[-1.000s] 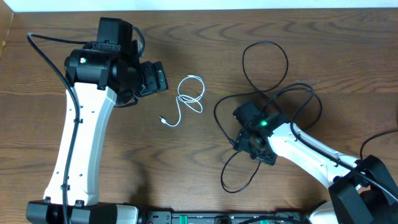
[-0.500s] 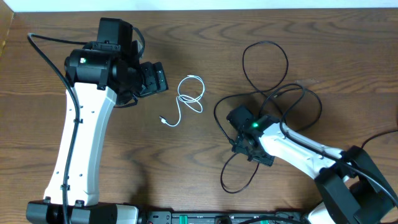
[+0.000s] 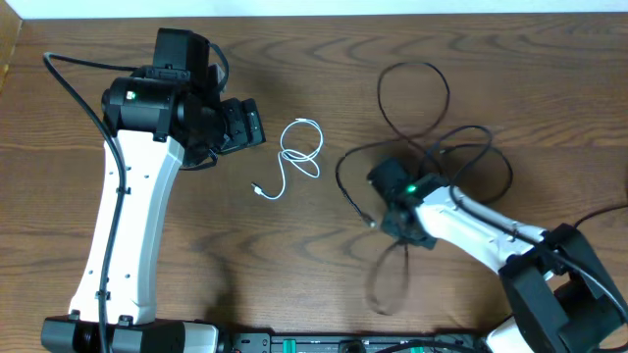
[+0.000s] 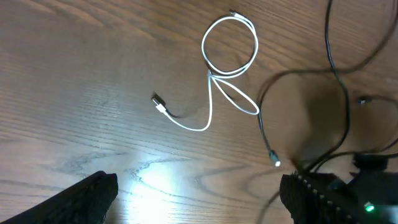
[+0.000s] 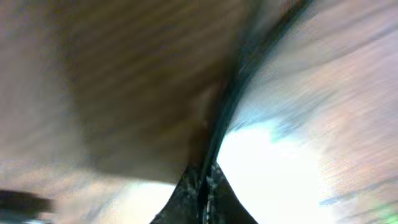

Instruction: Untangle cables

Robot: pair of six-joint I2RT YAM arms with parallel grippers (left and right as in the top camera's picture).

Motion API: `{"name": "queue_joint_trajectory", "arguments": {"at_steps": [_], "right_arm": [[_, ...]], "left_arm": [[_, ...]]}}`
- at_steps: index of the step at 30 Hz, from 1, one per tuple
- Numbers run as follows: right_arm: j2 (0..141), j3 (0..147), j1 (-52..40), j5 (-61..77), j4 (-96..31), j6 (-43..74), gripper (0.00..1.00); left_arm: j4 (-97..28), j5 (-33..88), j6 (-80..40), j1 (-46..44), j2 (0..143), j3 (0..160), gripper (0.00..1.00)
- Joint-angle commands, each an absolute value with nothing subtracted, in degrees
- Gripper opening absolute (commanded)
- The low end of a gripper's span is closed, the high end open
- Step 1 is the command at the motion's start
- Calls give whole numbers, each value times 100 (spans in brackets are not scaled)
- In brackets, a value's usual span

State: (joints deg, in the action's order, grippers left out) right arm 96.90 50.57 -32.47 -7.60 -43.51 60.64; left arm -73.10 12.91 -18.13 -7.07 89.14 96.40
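The thin black USB-type cable [image 3: 381,98] sprawls in several loose loops across the right half of the brown wooden table [image 3: 245,265]. The thin white USB-type cable [image 3: 285,155] lies close beside it at mid-table, in one round loop and a narrow one, with its plug end trailing left. Both look light, limp and springy: a pulled strand probably drags its loops along, and the coils tend to curl back. The small plugs could snag at crossings. A hold near a plug end or on a free outer strand looks the better choice, since a pull at a crossing would likely tighten it.

The right gripper [image 3: 397,211] sits amid the black loops. Its wrist view is blurred, but its jaws appear pinched on a black strand. The left gripper [image 4: 196,183] hangs wide open beside the white cable, holding nothing.

Compared with half a second ago, the black cable's lower loop has narrowed and blurs, apparently lifted. Its right-hand loop has spread outward, and the right gripper has shifted slightly. The white cable and left arm are unchanged
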Motion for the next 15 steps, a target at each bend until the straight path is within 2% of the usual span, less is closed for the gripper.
{"name": "queue_joint_trajectory", "arguments": {"at_steps": [1, 10, 15], "right_arm": [[9835, 5050, -2622, -947, -4355, 5155, 1], [9782, 5916, -1446, -939, -4960, 3745, 1], [9782, 6886, -591, -1470, -5990, 3570, 1]], "left_arm": [[-7330, 1192, -1758, -681, 8882, 9666, 89], [-7332, 1194, -1758, -681, 8882, 9666, 89], [-7334, 1194, -1758, -681, 8882, 9666, 89]]}}
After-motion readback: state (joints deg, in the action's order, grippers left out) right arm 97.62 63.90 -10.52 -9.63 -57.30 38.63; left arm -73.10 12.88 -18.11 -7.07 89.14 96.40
